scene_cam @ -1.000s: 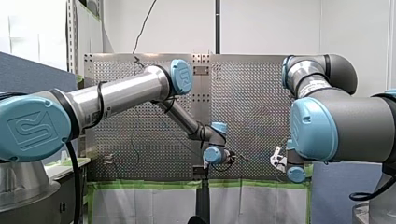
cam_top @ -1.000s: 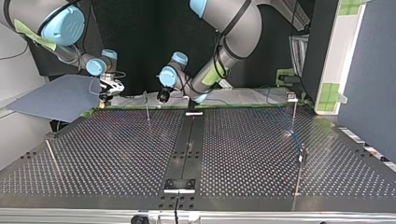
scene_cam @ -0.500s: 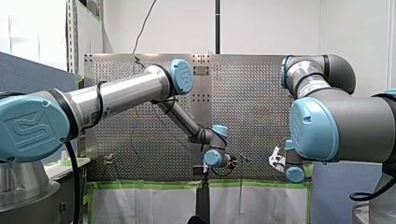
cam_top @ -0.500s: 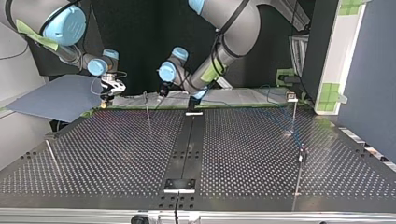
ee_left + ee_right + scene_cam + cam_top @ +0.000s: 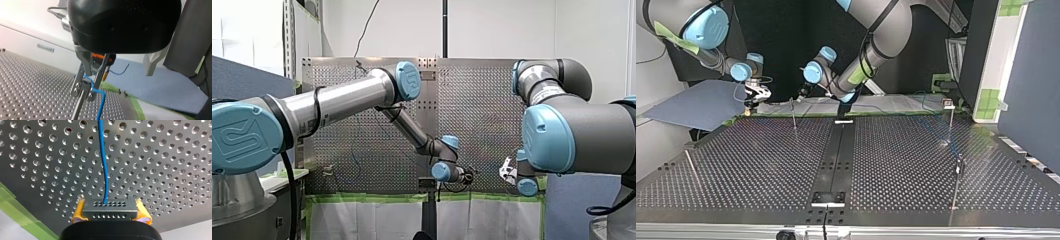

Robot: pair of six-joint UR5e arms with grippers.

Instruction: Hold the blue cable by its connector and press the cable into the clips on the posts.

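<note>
In the right wrist view my right gripper [image 5: 110,213] is shut with its yellow pads [image 5: 78,213] on the grey connector [image 5: 110,207]. The blue cable [image 5: 103,167] runs from the connector straight ahead over the perforated plate. In the left wrist view my left gripper [image 5: 83,93] is open. One of its metal fingers [image 5: 78,78] is at the top of a thin post [image 5: 78,110], and the blue cable [image 5: 99,103] bends there and hangs down. In the top view my left gripper [image 5: 802,93] hovers by the post [image 5: 793,114] at the far edge, close to my right gripper [image 5: 752,98].
More thin posts stand on the perforated table [image 5: 761,165]: two at the top view's right [image 5: 951,120] [image 5: 958,172] and a leaning one at the left [image 5: 691,167]. A dark centre strip [image 5: 836,155] divides the plate. Green tape [image 5: 15,203] lines the far edge beside a blue-grey sheet [image 5: 696,105].
My left arm has swung its gripper toward the top view's left, from near the centre strip to the far post. In the front view it moved right and lower. My right arm stayed put.
</note>
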